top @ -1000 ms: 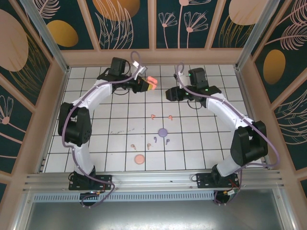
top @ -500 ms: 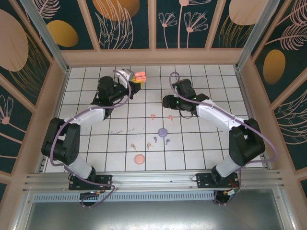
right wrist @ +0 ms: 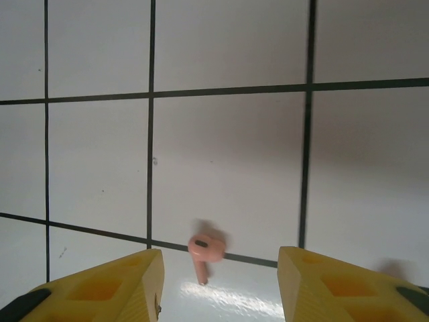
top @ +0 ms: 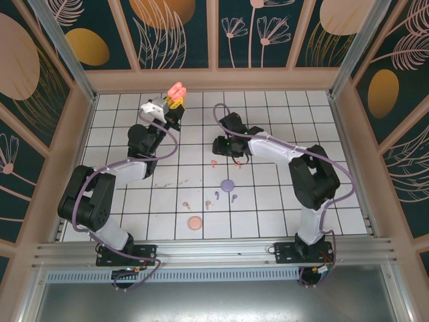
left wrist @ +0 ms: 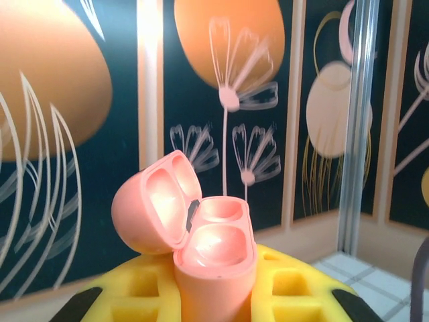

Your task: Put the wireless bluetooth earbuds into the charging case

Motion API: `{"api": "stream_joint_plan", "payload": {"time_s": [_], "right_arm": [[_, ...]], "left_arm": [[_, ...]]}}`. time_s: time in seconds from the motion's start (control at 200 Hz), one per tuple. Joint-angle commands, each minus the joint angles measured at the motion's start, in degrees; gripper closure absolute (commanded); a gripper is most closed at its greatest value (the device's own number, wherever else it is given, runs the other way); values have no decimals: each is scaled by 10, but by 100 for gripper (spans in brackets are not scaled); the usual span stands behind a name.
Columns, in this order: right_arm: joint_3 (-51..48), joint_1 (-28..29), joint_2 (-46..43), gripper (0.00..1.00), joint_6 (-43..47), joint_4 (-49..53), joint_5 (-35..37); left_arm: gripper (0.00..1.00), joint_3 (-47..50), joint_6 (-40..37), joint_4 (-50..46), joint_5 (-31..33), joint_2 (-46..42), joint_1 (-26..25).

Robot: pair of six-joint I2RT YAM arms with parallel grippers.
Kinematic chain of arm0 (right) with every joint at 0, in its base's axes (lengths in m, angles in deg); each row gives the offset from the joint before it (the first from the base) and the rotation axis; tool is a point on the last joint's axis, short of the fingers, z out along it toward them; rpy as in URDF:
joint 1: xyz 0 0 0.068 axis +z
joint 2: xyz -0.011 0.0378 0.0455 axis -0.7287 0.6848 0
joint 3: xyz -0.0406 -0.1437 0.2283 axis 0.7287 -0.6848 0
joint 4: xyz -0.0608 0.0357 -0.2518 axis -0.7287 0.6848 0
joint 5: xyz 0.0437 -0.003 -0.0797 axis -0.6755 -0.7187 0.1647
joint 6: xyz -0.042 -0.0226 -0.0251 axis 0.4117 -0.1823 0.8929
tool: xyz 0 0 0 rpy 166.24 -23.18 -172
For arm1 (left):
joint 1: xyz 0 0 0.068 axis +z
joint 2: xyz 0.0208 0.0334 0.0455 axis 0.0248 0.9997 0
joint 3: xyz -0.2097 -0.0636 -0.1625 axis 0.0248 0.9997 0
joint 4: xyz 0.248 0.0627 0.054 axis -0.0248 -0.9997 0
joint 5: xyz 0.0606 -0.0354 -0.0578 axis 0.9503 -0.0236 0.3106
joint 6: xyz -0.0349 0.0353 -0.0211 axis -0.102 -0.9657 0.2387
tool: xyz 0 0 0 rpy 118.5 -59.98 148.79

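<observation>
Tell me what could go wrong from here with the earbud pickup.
1. The pink earbud lies tiny and off-centre between the fingers of the open right hand; closing could flick it away.
2. The left hand grips only the base of the open case, raised off the table; a slip could drop it.

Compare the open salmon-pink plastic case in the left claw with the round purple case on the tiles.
The salmon-pink case stands upright in the left gripper; the purple case lies flat on the tiled table. The salmon-pink case is open, both wells empty; the purple case looks closed. Both are rounded.
</observation>
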Motion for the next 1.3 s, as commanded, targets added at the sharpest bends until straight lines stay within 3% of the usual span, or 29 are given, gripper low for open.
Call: {"api": "stream_joint_plan", "payload": {"time_s": [0.0, 0.38, 0.646, 1.296], "right_arm": [[37, 13, 32, 51, -23, 55, 27], [95, 48, 101, 51, -89, 100, 75], [122, 59, 129, 51, -100, 121, 89], [153, 71, 169, 55, -107, 133, 98]], "left_arm": [[100, -7, 23, 104, 30, -5, 2], [100, -23, 8, 35, 64, -31, 2], [100, -6, -8, 46, 36, -34, 2], [100, 14, 4, 67, 43, -38, 1]]}}
